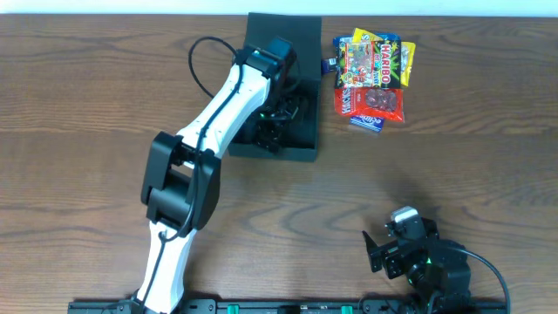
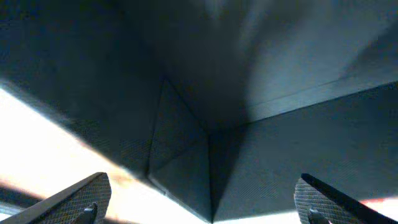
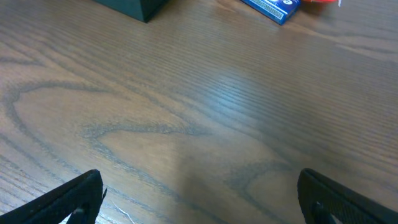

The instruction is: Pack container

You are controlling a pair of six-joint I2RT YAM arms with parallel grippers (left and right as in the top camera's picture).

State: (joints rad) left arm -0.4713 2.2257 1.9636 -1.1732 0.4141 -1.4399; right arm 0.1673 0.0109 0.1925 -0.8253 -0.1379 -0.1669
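Under me lay a brown wooden tabletop, its dark grain running lengthwise from the left edge to the right, with looping whorls in the wood near the front right corner. Beyond the far edge I saw only a thin pale strip; whether that was wall or floor I could not tell. The light was soft and even, and it left a faint whitish sheen on the right half of the tabletop.
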